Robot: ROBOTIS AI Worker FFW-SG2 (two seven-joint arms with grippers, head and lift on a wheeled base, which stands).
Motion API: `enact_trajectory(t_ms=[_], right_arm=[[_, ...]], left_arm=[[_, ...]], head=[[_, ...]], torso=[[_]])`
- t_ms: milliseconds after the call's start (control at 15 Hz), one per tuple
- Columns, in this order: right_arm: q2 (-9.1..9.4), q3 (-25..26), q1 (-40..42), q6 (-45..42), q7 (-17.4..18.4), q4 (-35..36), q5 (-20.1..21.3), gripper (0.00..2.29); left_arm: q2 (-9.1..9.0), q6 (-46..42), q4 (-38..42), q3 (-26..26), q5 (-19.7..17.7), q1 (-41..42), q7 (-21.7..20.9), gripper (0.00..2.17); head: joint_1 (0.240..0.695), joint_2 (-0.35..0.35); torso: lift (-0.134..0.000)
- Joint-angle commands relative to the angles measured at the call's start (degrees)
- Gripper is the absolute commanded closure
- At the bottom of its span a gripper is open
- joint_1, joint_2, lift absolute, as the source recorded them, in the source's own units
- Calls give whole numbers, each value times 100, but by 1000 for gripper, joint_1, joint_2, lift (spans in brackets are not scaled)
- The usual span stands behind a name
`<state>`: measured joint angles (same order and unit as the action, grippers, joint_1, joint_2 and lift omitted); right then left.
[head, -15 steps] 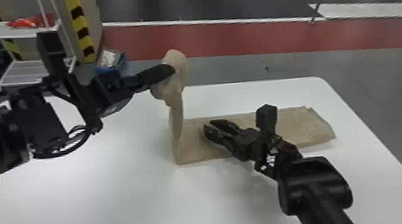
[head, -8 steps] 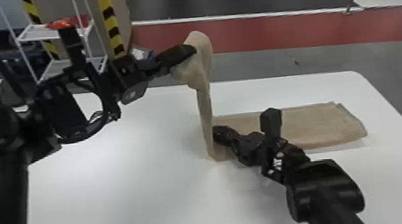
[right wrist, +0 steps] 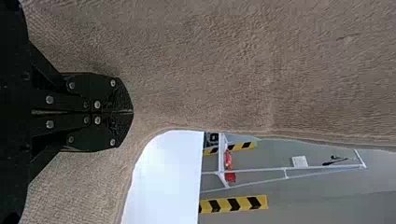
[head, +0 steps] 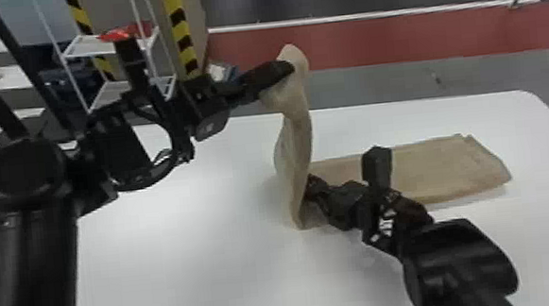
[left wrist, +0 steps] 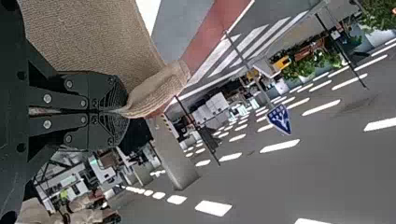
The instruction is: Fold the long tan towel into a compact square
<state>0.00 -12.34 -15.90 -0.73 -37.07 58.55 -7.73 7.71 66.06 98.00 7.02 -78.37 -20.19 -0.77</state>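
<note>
- So the long tan towel (head: 450,168) is half up, half down: one stretch lies flat on the white bench (head: 180,277), right of centre in the frame, and the rest rises near the middle.
- Left gripper (head: 290,67) is up at top centre, above the level of the bench, with the towel's raised end bunched around its tips. Left wrist view has its fingers (left wrist: 105,91) clamped on the cloth, with a bit of the edge poking out past them.
- Between there and the bench the towel hangs as a narrow, slightly bowed strip.
- Right gripper (head: 312,187) is down low, just right of centre, right at the foot of that strip. Its arm comes in from the lower right, over the flat part.
- Right wrist view shows those fingers (right wrist: 100,133) pressed together against the towel; can't tell if any cloth is pinched in there.
- Background stuff: white rack (head: 89,51) at upper left, red item (head: 116,35) on its shelf.
</note>
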Motion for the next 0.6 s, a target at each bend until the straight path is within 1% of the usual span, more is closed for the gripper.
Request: enact_trajectory(t_ms=[0, 67, 133, 200, 267, 333, 400, 467, 533], right_arm=[[5, 285, 438, -18, -2, 737, -9, 1403], [5, 443, 632, 17, 25, 1159, -9, 448], [-202, 689, 816, 158, 69, 1519, -35, -2], [-387, 988, 922, 316, 86, 1721, -194, -2], [-677, 1401, 1062, 351, 86, 1897, -519, 6], [-940, 1718, 1194, 333, 86, 2038, -853, 49], [-1169, 2201, 1379, 316, 69, 2134, -1196, 53], [-1318, 2728, 1528, 281, 7, 2222, -1494, 53], [-1415, 3194, 1625, 228, -10, 2222, -1741, 53]], left_arm=[[29, -18, 9, -43, 94, 33, 51, 1713], [29, -18, 9, -69, 155, 33, 68, 1713], [29, -18, 0, -78, 261, 24, 86, 1713], [-24, -35, -27, -113, 419, 24, 147, 1713], [-86, -70, -27, -201, 612, 33, 165, 1713], [-156, -105, -27, -271, 735, 42, 209, 1713], [-288, -229, -35, -350, 902, 77, 288, 1713], [-411, -299, -35, -447, 1104, 138, 376, 1713], [-534, -492, -35, -552, 1271, 191, 385, 1713]], head=[[681, 53], [680, 52], [678, 47], [674, 40], [670, 26], [666, -33], [665, -78], [661, -127], [658, -170]], torso=[[-124], [-124], [-124], [-124], [-124], [-124], [-124], [-124], [-124]])
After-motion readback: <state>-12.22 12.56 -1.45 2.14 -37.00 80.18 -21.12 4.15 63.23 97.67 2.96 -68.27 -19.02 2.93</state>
